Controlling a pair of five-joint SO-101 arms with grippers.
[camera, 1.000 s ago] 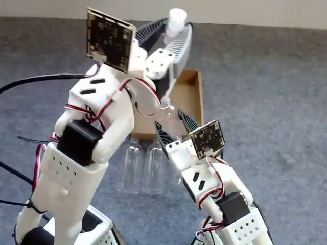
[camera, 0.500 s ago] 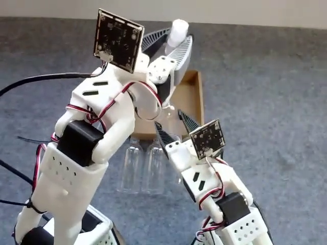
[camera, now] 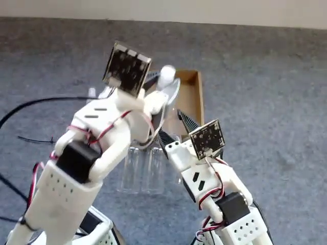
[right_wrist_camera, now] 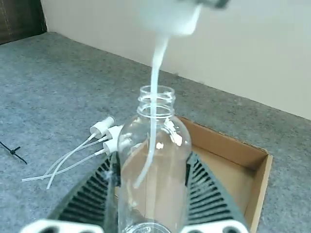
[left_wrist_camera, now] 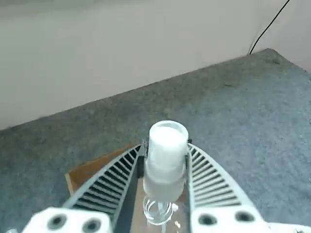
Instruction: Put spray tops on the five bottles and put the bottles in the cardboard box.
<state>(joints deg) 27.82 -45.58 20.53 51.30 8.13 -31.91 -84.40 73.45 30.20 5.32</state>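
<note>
Bottle [right_wrist_camera: 153,145] stands upright, clamped in your right gripper [right_wrist_camera: 151,161] beside the cardboard box [right_wrist_camera: 228,177], so that the neck is steady; your left gripper [left_wrist_camera: 165,150] grips a spray top [left_wrist_camera: 168,138] above it, with the tube [right_wrist_camera: 154,97] hanging inside the neck; lower it straight.

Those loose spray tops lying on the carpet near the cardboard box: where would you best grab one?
Probably the stubby white head of a spray top, coming down from above and pinching across it. The heads lie on their sides, close together on the carpet; the thin tubes trailing from them look too slender and bendy to hold.
</note>
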